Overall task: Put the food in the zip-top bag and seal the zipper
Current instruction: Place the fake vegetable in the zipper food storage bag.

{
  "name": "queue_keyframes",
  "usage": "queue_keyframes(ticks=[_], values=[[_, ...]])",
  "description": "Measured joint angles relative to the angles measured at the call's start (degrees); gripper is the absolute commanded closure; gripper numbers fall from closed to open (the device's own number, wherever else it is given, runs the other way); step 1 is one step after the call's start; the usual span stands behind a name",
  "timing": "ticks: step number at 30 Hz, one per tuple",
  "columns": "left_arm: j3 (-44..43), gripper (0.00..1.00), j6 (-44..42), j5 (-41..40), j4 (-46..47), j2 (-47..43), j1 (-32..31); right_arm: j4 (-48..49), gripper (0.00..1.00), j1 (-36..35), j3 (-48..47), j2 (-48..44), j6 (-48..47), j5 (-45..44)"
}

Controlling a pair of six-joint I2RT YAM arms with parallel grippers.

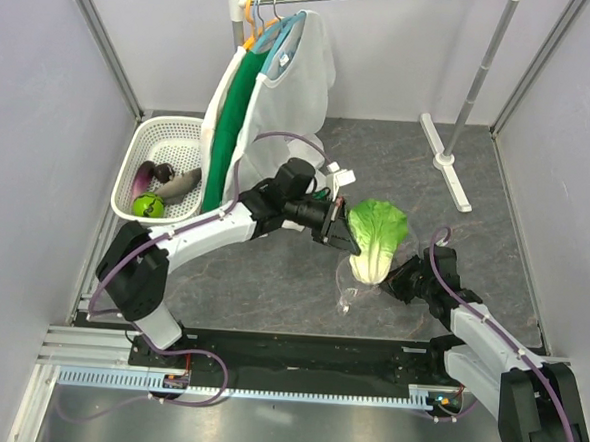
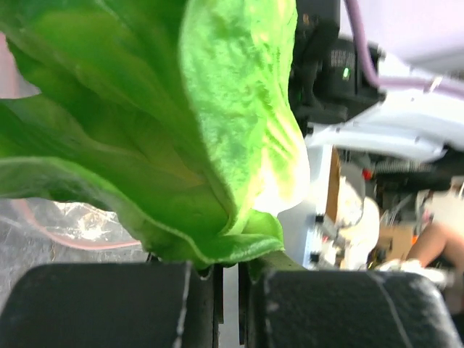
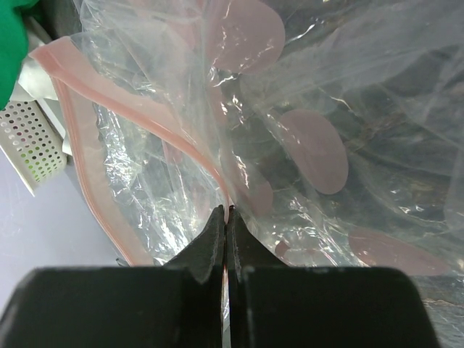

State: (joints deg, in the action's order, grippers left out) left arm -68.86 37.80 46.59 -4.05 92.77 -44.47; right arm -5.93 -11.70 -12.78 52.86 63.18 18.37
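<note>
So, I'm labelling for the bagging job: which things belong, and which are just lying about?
Job: leafy green lettuce head in the left gripper; clear plastic zip-top bag pinched by the right gripper.
Lying about: purple eggplant, small green round fruit and pale oblong vegetable in the white perforated basket; white mesh garment and green garment on the metal rack.

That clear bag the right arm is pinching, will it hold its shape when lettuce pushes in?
Probably not. The zip-top bag looks thin and crinkled, so it should flop. Pinched at one spot by the right gripper, its mouth may sag shut. The glossy film could slip from the fingers.
</note>
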Motion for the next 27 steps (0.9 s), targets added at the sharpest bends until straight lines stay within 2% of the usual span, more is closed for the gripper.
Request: queue_keyframes(ticks=[5,10,15,19,27], values=[[-0.37,0.98,-6.73,3.54,1.2,5.31,-1.81,0.48,1.0,0.0,-0.02,0.55,-0.02,0.24],[-1.27,0.98,-13.03,1.6,-1.4,13.86,-1.81,0.61,1.0,0.35,-0.13,0.61,-0.07,1.05],[-1.86,0.98,-18.47,-6.8,-5.79,15.74,-0.57,-0.15,1.0,0.7,-0.28,0.48,-0.52,1.77],[-3.45,0.98,-22.99,-17.16,-7.67,15.72,-0.68,-1.92,1.0,0.7,-1.79,0.37,-1.31,4.55],[-3.26,0.98,-33.29,-33.22,-9.6,13.22,-6.27,-3.37,1.0,0.96,-6.45,-1.57,-1.95,11.85]])
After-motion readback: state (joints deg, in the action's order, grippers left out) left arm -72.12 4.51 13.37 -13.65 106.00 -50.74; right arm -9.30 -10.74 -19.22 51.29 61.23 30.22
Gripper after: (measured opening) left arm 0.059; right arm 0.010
